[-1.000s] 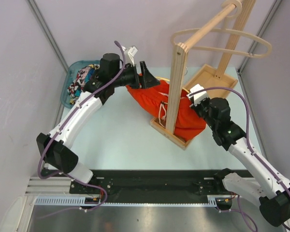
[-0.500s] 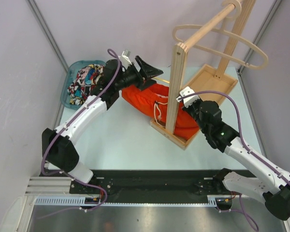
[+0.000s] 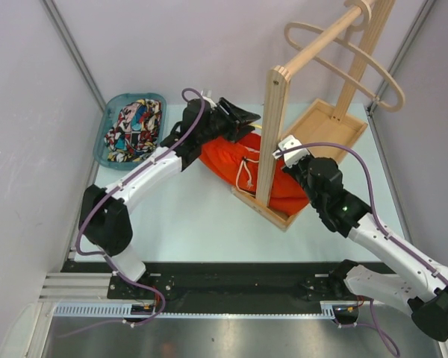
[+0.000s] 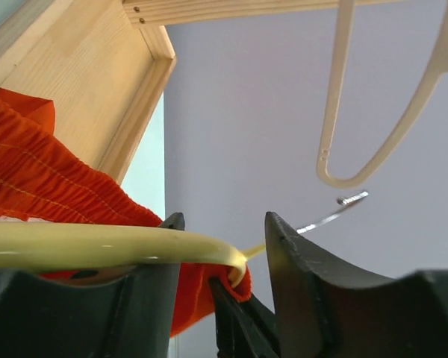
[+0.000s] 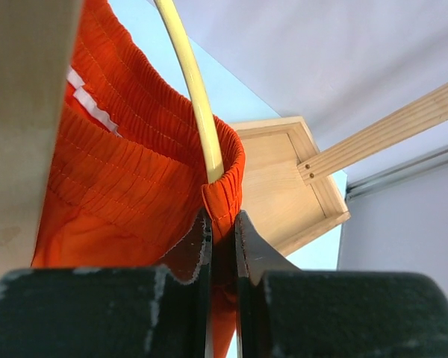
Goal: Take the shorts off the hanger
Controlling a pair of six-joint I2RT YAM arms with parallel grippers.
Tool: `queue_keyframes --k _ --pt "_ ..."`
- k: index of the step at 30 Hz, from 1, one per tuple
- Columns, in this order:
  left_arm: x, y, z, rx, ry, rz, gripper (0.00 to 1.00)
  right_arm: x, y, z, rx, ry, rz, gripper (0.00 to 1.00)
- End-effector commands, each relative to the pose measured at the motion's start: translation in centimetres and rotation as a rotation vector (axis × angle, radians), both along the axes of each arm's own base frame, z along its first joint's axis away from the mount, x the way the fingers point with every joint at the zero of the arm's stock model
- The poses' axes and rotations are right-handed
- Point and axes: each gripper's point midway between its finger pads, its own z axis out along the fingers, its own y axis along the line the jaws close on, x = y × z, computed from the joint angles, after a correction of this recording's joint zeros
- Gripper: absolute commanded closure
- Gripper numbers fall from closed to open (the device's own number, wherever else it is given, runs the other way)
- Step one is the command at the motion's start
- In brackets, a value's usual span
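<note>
The left arm reaches from the near left edge of the desk [image 3: 187, 216], elbow bent low and forearm running diagonally toward the wooden rack [image 3: 272, 134]. The left fingers [image 3: 237, 117] stand apart. Between them sits the curved tip of a pale yellow hanger [image 4: 97, 246] wrapped in the waistband of the orange shorts [image 3: 228, 160]. The bar and fabric lie against one finger, and a gap shows to the other.

The right arm comes in from the near right, its forearm angled toward the rack's post. The right fingers [image 5: 245, 252] are pinched tight on the waistband edge of the orange shorts, and the yellow hanger runs into the fabric just above their tips.

The orange shorts hang between the two sets of fingers, low over the desk beside the rack's base. The printed shorts [image 3: 134, 127] lie in a teal basket [image 3: 101, 145] behind and to the left of the left fingers (right beside the left forearm). A bare wooden hanger [image 3: 358, 63] hangs on the rod above the right fingers.
</note>
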Motion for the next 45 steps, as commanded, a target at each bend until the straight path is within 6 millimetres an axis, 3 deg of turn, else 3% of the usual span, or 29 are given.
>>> queue_keyframes --k 1,3,7,13,16,17,18,20,23,24,27,28,32,37,45 --pt "1.0 -1.2 1.6 -0.066 -0.003 0.046 0.53 -1.3 0.1 8.2 0.214 -0.191 0.027 1.00" --pt "1.2 -1.6 1.9 -0.082 -0.027 0.052 0.60 -1.8 0.3 8.5 0.231 -0.192 0.051 1.00" --pt "1.2 -2.4 1.8 -0.118 -0.043 0.035 0.96 -3.0 0.3 9.1 0.281 -0.188 0.085 1.00" --pt "0.4 -3.7 2.7 -0.214 -0.095 -0.020 1.00 -4.2 0.4 6.9 0.322 -0.077 0.106 0.92" --pt "-0.2 -4.3 3.5 -0.263 -0.125 -0.056 1.00 -4.5 0.6 5.9 0.379 -0.020 0.095 0.66" --pt "-0.3 -4.4 3.9 -0.272 -0.138 -0.065 1.00 -4.6 0.5 5.8 0.423 -0.004 0.079 0.41" --pt "-0.2 -4.5 4.1 -0.280 -0.152 -0.071 1.00 -4.5 0.1 5.9 0.456 0.001 0.056 0.27" --pt "-0.4 -4.7 4.6 -0.287 -0.169 -0.089 1.00 -4.6 -0.4 5.9 0.507 0.027 0.028 0.11" --pt "-0.7 -4.7 4.9 -0.275 -0.193 -0.098 0.99 -5.0 -1.1 6.8 0.612 0.062 0.034 0.07" --pt "-0.9 -4.8 4.9 -0.269 -0.200 -0.103 1.00 -4.4 -1.9 6.6 0.622 0.072 0.005 0.07" --pt "-1.9 -5.3 5.3 -0.291 -0.213 -0.139 1.00 -4.1 -1.3 6.5 0.680 0.138 0.053 0.12" --pt "-2.3 -5.4 5.4 -0.299 -0.215 -0.154 1.00 -3.2 -2.1 6.0 0.702 0.158 0.020 0.14" --pt "-3.8 -6.0 5.9 -0.326 -0.215 -0.199 1.00 -2.8 -0.1 5.4 0.722 0.248 0.174 0.25" --pt "-5.6 -6.4 6.6 -0.343 -0.214 -0.245 1.00 -1.3 1.3 4.7 0.683 0.265 0.246 0.27" --pt "-7.3 -6.3 7.8 -0.364 -0.228 -0.282 1.00 0.4 3.7 3.8 0.703 0.298 0.297 0.54"
